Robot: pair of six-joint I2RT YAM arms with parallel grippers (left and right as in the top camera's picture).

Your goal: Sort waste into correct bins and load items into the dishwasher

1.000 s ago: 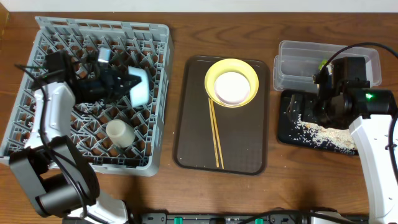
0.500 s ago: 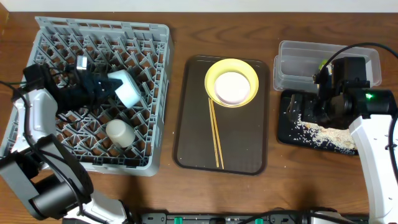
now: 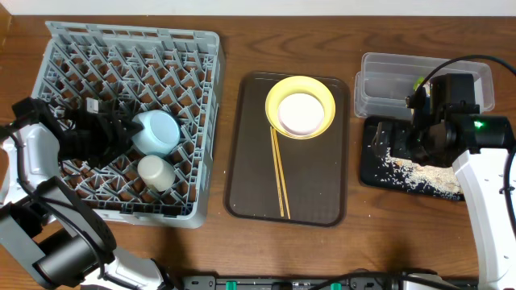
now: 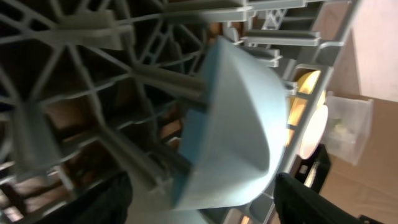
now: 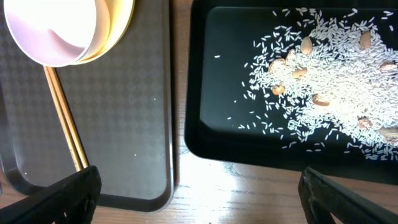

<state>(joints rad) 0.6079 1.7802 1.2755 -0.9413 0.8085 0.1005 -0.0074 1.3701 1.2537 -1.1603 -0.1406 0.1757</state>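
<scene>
The light blue bowl (image 3: 155, 131) lies tilted among the pegs of the grey dishwasher rack (image 3: 121, 48). My left gripper (image 3: 127, 133) is just left of it, open. In the left wrist view the bowl (image 4: 242, 124) sits between the spread fingers (image 4: 106, 199), untouched on either side. The yellow plate (image 3: 322, 95), the white bowl (image 3: 300, 113) in it and the chopsticks (image 3: 279, 173) rest on the brown serving tray (image 3: 250, 161). Rice crumbs (image 5: 329, 81) lie in the black tray (image 3: 395, 173). My right gripper (image 5: 199, 199) hangs open above its left end. The green wrapper (image 3: 419, 80) is in the clear tub (image 3: 387, 68).
A white cup (image 3: 156, 171) stands in the rack just in front of the blue bowl. The brown serving tray lies between the rack and the two bins. A strip of bare wood (image 5: 180, 93) separates it from the black tray.
My left gripper has carried the blue bowl left and toward the front of the rack, laid it among the pegs and opened its jaws. The right arm has not moved.
</scene>
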